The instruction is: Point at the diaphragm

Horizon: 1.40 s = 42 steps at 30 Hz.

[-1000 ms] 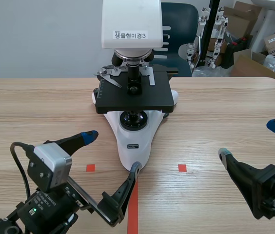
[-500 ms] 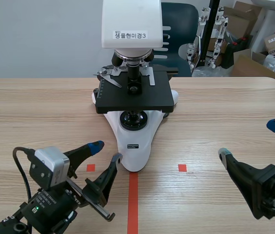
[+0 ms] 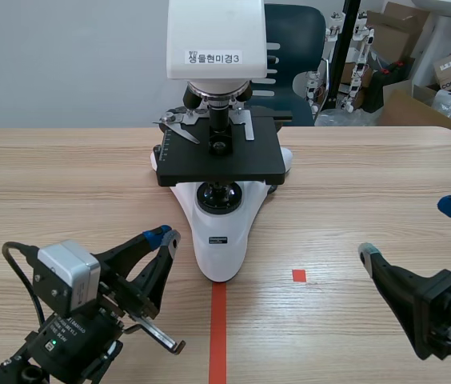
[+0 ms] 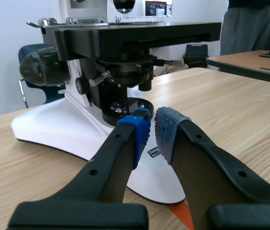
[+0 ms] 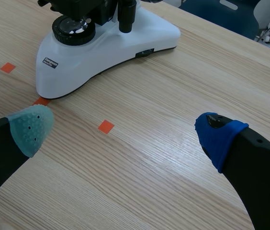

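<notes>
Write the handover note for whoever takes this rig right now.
Left gripper: fingers shut, empty, low before the base of the microscope.
Right gripper: open, empty, off to the right of the microscope.
Diaphragm: under the black stage, above the base lamp.
Done: left fingers shut for pointing.
Left to do: raise the tips toward the diaphragm.

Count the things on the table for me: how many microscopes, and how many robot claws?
White and black microscope: 1
Black robot claws with dotted pads: 2, the left claw and the right claw
Total: 3
</notes>
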Each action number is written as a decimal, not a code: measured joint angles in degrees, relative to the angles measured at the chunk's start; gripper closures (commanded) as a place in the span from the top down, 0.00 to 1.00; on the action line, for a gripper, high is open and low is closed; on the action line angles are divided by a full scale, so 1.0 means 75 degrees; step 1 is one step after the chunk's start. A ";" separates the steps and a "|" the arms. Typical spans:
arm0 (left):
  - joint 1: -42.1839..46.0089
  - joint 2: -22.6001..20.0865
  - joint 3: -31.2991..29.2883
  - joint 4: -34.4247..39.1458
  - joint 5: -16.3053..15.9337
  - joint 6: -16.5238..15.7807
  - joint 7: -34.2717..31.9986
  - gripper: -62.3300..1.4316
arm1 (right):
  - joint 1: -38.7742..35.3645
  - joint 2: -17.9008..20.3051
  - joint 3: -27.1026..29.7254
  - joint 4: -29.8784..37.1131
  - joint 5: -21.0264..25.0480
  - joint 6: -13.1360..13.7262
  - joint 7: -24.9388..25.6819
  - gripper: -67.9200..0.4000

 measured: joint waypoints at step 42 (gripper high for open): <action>-0.0271 0.0026 0.0000 -0.1230 -0.0434 0.0527 -0.1288 0.09 | 0.0000 0.0000 0.0000 0.0000 0.0000 0.0000 -0.0003 1.00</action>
